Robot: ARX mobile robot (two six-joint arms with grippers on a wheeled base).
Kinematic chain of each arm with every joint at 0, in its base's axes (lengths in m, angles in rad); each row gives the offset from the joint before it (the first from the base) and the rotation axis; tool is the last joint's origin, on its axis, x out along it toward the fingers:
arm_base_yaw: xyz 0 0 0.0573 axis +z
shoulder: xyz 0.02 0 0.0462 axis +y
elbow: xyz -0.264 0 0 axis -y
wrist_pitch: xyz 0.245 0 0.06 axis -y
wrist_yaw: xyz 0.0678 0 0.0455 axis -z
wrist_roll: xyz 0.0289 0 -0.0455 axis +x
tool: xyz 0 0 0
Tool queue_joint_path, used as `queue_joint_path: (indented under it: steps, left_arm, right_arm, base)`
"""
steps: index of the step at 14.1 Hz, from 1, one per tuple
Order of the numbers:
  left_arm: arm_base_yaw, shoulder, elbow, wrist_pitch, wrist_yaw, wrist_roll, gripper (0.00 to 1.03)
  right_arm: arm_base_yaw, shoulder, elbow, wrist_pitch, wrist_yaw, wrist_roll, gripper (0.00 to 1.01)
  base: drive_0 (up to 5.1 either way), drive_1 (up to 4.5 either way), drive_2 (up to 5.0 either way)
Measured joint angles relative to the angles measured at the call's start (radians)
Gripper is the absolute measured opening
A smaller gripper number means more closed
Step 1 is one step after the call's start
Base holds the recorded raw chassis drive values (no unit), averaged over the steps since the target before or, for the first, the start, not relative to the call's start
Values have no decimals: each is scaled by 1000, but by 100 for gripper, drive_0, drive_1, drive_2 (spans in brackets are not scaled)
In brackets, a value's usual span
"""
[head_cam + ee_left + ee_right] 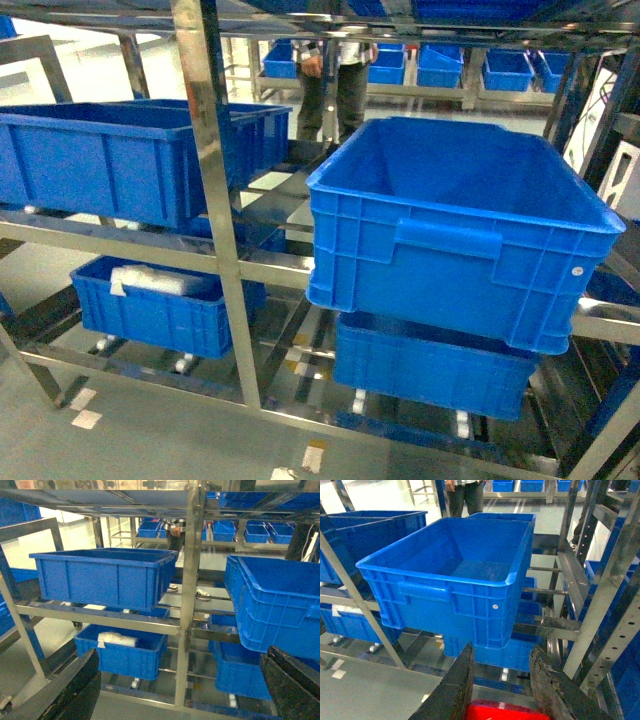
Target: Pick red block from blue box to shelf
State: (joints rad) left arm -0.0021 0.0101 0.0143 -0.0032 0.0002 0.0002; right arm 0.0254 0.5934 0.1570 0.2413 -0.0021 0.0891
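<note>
Block [500, 711] is red, glossy, rigid plastic; likely light and slick, so grip flat sides. Sits between right gripper [502, 680] fingers at 6 o'clock in wrist view, clamped on it. Left gripper [180, 690] apart, empty. Shelf [215, 200] ahead, big blue crate [450, 220] at 3 o'clock

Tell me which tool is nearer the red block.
Right. The red block sits between the right tool fingers, apparently gripped. The left tool is open and empty, facing the shelf; no block in its view.
</note>
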Motion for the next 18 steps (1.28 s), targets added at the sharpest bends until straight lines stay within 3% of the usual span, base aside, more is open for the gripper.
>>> queue_joint_path:
  steps: [4,13,18]
  left_arm:
    - [0,0,0,0,0,0,98]
    - [0,0,0,-2,-1,0,98]
    - [0,0,0,-3,-1,0,98]
  right_arm:
    - [0,0,0,0,-1,0,28]
    - [0,0,0,0,-1,0,28]
    - [0,0,0,-2,-1,0,28]
  base:
    - [0,0,0]
    - [5,432,-423]
    - [1,46,-45]
